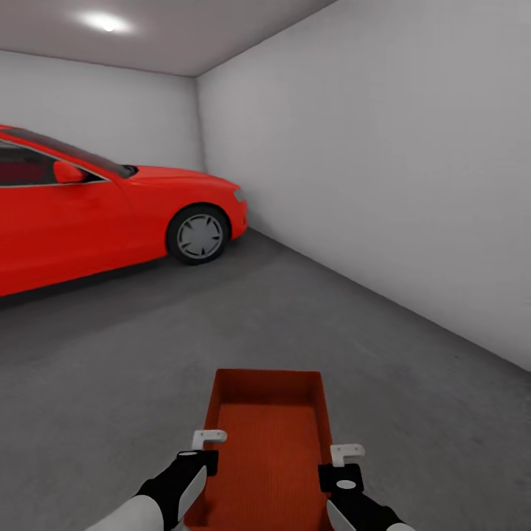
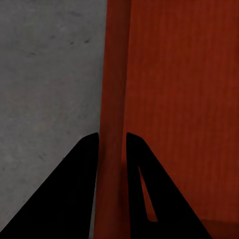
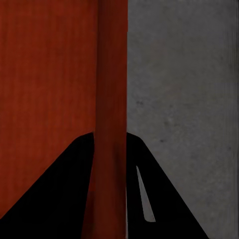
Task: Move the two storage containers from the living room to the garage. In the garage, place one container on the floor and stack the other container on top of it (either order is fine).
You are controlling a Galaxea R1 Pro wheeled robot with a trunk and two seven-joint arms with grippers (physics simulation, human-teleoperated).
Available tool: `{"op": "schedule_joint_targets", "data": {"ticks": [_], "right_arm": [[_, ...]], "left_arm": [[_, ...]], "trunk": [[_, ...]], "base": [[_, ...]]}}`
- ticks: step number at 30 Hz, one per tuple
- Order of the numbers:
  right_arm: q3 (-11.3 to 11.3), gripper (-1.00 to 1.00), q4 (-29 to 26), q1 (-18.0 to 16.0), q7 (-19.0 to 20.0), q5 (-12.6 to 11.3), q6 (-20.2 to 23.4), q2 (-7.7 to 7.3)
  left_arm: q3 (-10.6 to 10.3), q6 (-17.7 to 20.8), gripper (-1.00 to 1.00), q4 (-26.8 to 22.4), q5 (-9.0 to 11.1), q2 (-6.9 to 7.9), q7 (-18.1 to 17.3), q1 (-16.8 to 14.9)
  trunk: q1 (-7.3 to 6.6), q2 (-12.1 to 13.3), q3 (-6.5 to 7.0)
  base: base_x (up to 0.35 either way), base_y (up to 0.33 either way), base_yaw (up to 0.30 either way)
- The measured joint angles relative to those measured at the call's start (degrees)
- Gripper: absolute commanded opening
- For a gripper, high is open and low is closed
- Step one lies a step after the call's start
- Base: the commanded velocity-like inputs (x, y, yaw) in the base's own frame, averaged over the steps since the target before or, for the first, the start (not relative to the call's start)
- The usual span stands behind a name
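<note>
I am in the garage, on its grey concrete floor (image 1: 147, 346). One orange-red storage container (image 1: 269, 442), lidless and ribbed inside, hangs between my arms low in the head view, long side pointing ahead. My left gripper (image 1: 206, 451) is shut on its left wall and my right gripper (image 1: 341, 464) is shut on its right wall. In the left wrist view the black fingers of the gripper (image 2: 112, 142) pinch the container wall (image 2: 113, 89), with floor (image 2: 50, 74) beside it. The right wrist view shows that gripper (image 3: 110, 139) clamping the other wall (image 3: 110, 74).
A red car (image 1: 110, 214) stands at the left, its front wheel (image 1: 198, 236) near the far corner. A plain white wall (image 1: 383, 184) runs along the right. Open concrete floor stretches ahead of the container between the car and that wall.
</note>
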Motion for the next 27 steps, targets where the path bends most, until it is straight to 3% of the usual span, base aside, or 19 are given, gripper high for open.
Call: {"op": "schedule_joint_targets", "data": {"ticks": [12, 27], "right_arm": [[-0.1, -1.0, -0.1, 0.0, 0.0, 0.1, 0.0, 0.04], [0.0, -1.0, 0.0, 0.0, 0.0, 0.0, 0.0, 0.0]], "left_arm": [[-0.1, 0.0, -1.0, -0.1, 0.1, 0.07, -0.1, 0.0], [0.0, 0.0, -1.0, 0.0, 0.0, 0.01, 0.0, 0.0]], "trunk": [[0.0, 0.0, 0.0], [0.0, 0.0, 0.0]], "base": [[0.322, 0.0, -0.114], [0.322, 0.0, -0.282]]}}
